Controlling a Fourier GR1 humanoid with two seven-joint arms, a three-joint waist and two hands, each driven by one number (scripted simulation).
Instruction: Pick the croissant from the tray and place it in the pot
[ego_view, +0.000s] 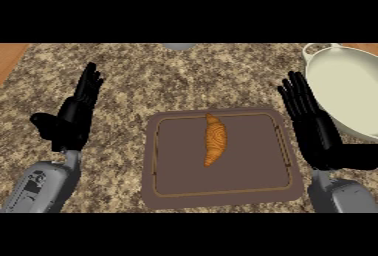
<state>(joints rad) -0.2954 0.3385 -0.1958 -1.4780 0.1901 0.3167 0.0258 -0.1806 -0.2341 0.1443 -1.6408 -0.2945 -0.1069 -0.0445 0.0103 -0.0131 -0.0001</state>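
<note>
You see the golden-brown, crescent-shaped croissant (215, 140) lying lengthwise near the middle of the flat, dark brown rectangular tray (177, 175), its pointed tip aimed away from you and its blunter end toward you, and nothing is touching it. The tray rests on the speckled brown granite surface (184, 75) with its raised rim showing all round. Your black right hand (314, 127) stands just beside the tray's right edge, its fingers (295, 92) released and straight, pointing away from you, the thumb pushed out toward the right; the croissant lies to the left of those fingers, apart from them, across a strip of bare tray. Just right of the same fingers sits the wide, cream-coloured round pot (347, 95), its handle (319, 47) at the far rim, and your fingers overlap its near-left rim in this view, so you cannot tell whether they touch it. Your black left hand (70, 120) shows over the surface well to the left of the tray, its fingers (90, 82) likewise straight and released, holding nothing, with the thumb out to the left. Both grey forearms come in from the lower edge.
</note>
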